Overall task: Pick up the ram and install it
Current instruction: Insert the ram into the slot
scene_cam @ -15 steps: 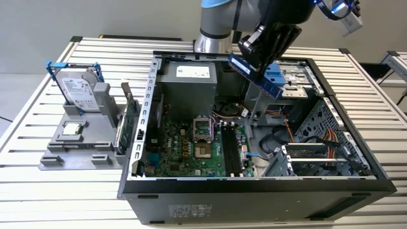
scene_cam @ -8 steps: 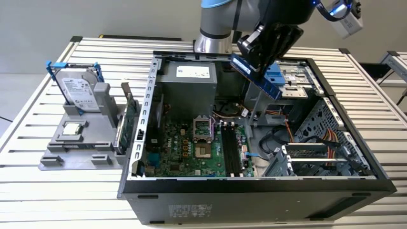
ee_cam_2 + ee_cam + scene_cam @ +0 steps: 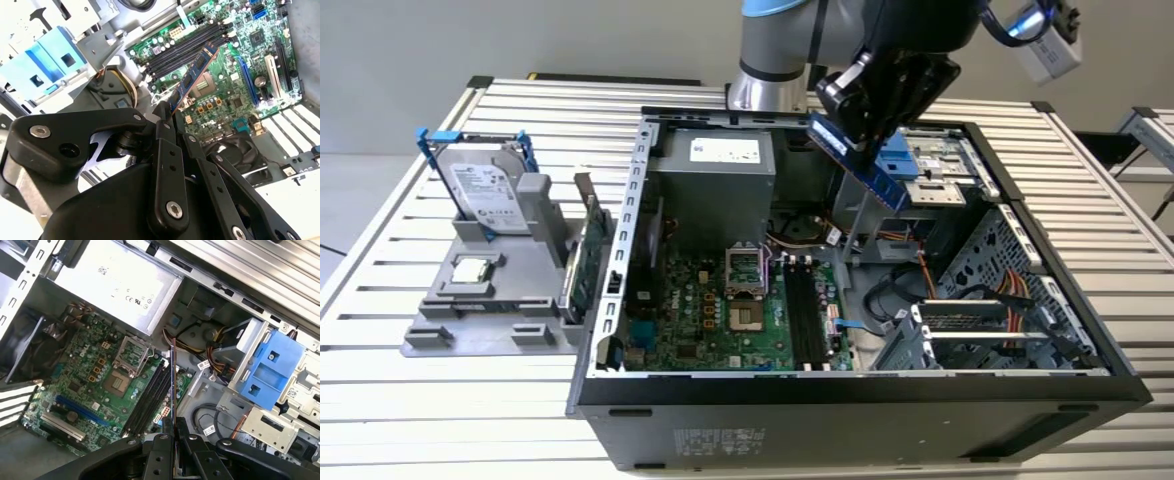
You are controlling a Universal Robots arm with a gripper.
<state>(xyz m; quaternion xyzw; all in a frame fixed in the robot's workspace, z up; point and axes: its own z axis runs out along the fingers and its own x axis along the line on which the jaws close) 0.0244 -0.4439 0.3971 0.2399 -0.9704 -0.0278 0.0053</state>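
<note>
tool (image 3: 163, 114) clamped on the ram (image 3: 193, 75) | ram tilted in mid-air, well above the memory slots (image 3: 147, 397) | risk: tilted or off-line entry could jam or bend it in a slot

Bright, even overhead light. In the exterior view the table (image 3: 374, 390) glows near-white around seven o'clock; shadows inside the case (image 3: 854, 400) stay soft. Glare sits on the power supply (image 3: 120, 285) in the first wrist view. In the second wrist view the gripper (image 3: 162, 112) reads flat black, the ram (image 3: 192, 75) it pinches edge-lit.
</note>
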